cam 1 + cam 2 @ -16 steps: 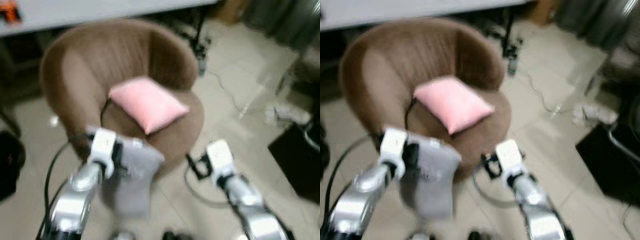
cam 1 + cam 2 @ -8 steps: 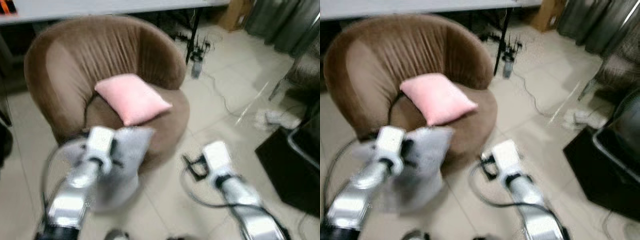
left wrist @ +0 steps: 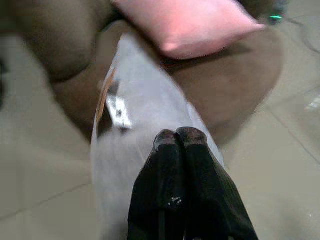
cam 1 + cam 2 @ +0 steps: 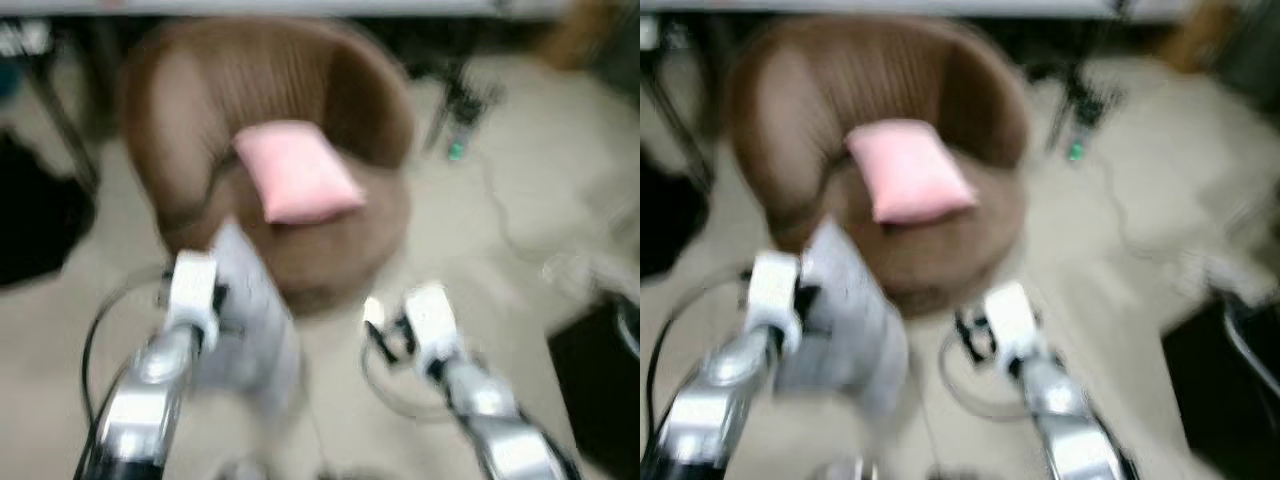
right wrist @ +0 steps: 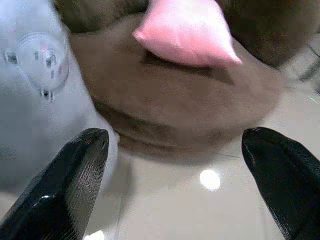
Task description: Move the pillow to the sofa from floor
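Observation:
A grey pillow hangs from my left gripper, which is shut on its fabric, just in front of the brown round sofa chair. The pillow's upper corner reaches the seat's front edge. A pink pillow lies on the seat. My right gripper is open with nothing between its fingers, held low over the floor before the seat, to the right of the grey pillow. The head views are blurred.
A black object sits on the floor left of the chair. A black box stands at the right. Cables and a stand lie on the tiled floor behind the chair's right side. A table edge runs along the back.
The camera has swung, so the chair now sits more centred and the scene is blurrier. The grey pillow hangs narrower and more upright from my left gripper.

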Controlling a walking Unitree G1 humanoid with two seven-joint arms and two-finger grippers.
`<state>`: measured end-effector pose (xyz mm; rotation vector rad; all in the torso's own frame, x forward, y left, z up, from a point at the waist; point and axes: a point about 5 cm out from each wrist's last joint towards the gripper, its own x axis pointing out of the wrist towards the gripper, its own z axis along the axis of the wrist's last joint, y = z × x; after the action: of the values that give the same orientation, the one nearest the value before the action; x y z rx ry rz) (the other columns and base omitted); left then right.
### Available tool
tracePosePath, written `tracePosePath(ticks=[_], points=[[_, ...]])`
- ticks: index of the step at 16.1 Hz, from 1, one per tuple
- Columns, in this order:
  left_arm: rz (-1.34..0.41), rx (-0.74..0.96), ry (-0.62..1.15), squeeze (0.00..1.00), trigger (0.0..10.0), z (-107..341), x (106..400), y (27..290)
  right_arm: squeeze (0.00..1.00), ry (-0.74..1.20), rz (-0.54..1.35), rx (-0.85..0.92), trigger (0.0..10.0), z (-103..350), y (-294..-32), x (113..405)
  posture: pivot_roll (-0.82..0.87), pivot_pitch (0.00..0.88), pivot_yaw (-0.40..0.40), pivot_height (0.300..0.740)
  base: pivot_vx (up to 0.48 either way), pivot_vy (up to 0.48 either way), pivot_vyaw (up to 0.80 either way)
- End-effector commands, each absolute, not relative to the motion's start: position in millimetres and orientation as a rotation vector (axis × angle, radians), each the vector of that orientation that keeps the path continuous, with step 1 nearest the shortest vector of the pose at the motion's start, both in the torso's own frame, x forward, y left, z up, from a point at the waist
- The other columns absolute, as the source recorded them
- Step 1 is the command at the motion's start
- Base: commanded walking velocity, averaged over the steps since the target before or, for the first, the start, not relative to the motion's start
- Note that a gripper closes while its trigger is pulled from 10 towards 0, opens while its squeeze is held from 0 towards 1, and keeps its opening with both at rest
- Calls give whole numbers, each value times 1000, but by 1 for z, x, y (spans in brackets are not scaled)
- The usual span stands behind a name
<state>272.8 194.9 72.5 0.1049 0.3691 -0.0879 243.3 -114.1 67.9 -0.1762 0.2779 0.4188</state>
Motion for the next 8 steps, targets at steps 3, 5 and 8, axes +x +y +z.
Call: tracePosePath(ticks=[3, 5, 8], points=[[-83, 93, 293, 0, 0, 89, 282, 192, 388, 294, 405, -184, 10000, 64, -122, 245, 22, 154, -83, 740, 427, 92, 0], [-82, 100, 283, 0, 0, 91, 283, 193, 388, 296, 409, -184, 10000, 63, -122, 245, 23, 156, -85, 740, 334, 345, 0], [-73, 87, 278, 0, 0, 94, 284, 194, 384, 300, 408, -185, 10000, 60, -123, 244, 22, 162, -86, 740, 334, 345, 0]])
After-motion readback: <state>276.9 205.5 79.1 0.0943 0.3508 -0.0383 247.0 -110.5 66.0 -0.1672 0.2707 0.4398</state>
